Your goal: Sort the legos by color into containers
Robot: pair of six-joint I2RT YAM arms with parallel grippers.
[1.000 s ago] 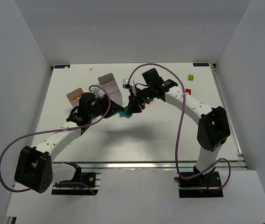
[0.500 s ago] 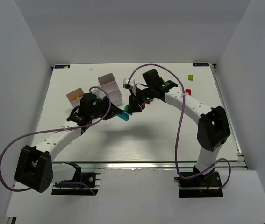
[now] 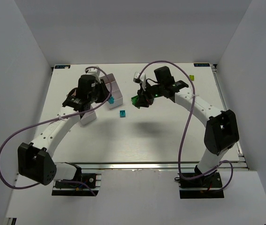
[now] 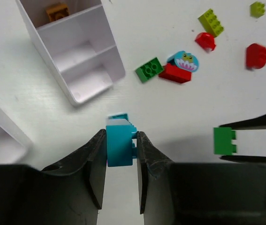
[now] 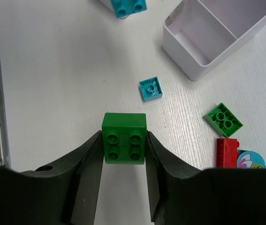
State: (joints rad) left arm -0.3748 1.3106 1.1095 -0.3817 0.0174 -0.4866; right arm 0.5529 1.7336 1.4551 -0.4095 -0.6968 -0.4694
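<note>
My left gripper (image 4: 121, 137) is shut on a teal brick (image 4: 119, 147) and holds it above the table, just in front of a white three-compartment bin (image 4: 102, 33). In the top view this gripper (image 3: 110, 100) is beside that bin (image 3: 114, 89). My right gripper (image 5: 123, 137) is shut on a green four-stud brick (image 5: 124, 138), lifted over the table centre (image 3: 136, 101). A small teal piece (image 5: 150, 88) lies on the table between the grippers (image 3: 122, 113). A brown brick (image 4: 57, 10) lies in the bin's far compartment.
A second white bin (image 3: 88, 117) sits partly under the left arm. Loose on the table are a green flat brick (image 4: 149, 69), a red brick (image 4: 175, 74), a round multicoloured piece (image 4: 185, 60), two more red bricks (image 4: 256, 55), and lime bricks (image 4: 211, 21). One lime brick lies far right (image 3: 191, 78).
The grippers were together over the centre. The left has drawn back-left toward the bin with the teal brick, the right back-right with the green brick. A small teal piece stays on the table.
</note>
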